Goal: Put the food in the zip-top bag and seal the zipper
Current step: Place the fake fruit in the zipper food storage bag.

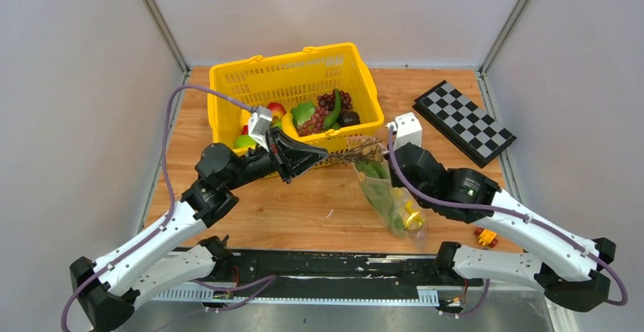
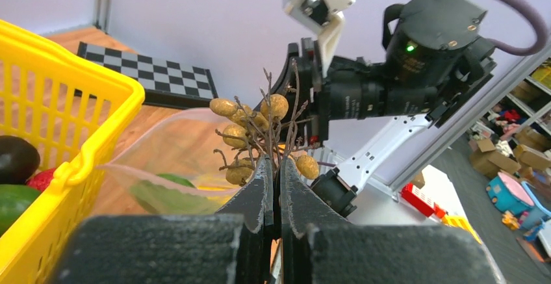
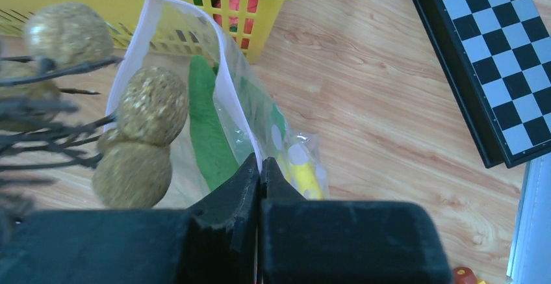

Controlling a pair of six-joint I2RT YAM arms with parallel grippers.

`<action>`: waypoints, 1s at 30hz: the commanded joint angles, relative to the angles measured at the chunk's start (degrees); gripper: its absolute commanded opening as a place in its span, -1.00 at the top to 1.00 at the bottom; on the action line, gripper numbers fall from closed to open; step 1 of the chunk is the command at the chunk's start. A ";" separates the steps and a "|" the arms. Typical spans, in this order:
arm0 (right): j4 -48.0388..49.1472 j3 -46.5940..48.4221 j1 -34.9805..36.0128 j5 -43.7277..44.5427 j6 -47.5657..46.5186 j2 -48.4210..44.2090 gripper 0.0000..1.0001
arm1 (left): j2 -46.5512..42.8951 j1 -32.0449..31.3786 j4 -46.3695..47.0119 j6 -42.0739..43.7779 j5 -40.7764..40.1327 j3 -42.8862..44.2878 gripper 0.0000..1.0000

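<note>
Twigs in left end effector, zipper pinched by right end effector

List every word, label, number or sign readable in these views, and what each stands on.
No text can be read anywhere.
The yellow basket, the checkerboard and the zip-top bag carry no lettering.
The cartons beyond the table in the left wrist view are too blurred to read.

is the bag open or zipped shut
Open: the bag has its zipper edges standing apart, and a green pod shows inside.
</note>
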 commanded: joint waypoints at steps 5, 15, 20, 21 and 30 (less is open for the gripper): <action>7.22 -2.83 0.42 -3.05 -2.18 -8.98 1.00 | 1.58 -0.18 6.03 -0.66 1.14 0.99 1.00; 13.04 -7.36 0.42 -9.24 -5.29 -14.04 1.00 | 9.83 -0.20 10.71 -2.19 4.79 2.01 1.00; 12.79 -7.24 0.42 -7.76 -5.17 -15.30 1.00 | 6.10 -0.24 8.16 -1.21 3.60 -0.70 1.00; 13.05 -7.35 0.35 -8.04 -5.39 -15.56 1.00 | 5.33 -0.21 8.27 -1.23 3.36 -1.49 1.00; 15.82 -7.87 0.42 -12.12 -6.51 -16.88 1.00 | 4.24 -0.25 10.04 -1.22 5.30 -4.04 1.00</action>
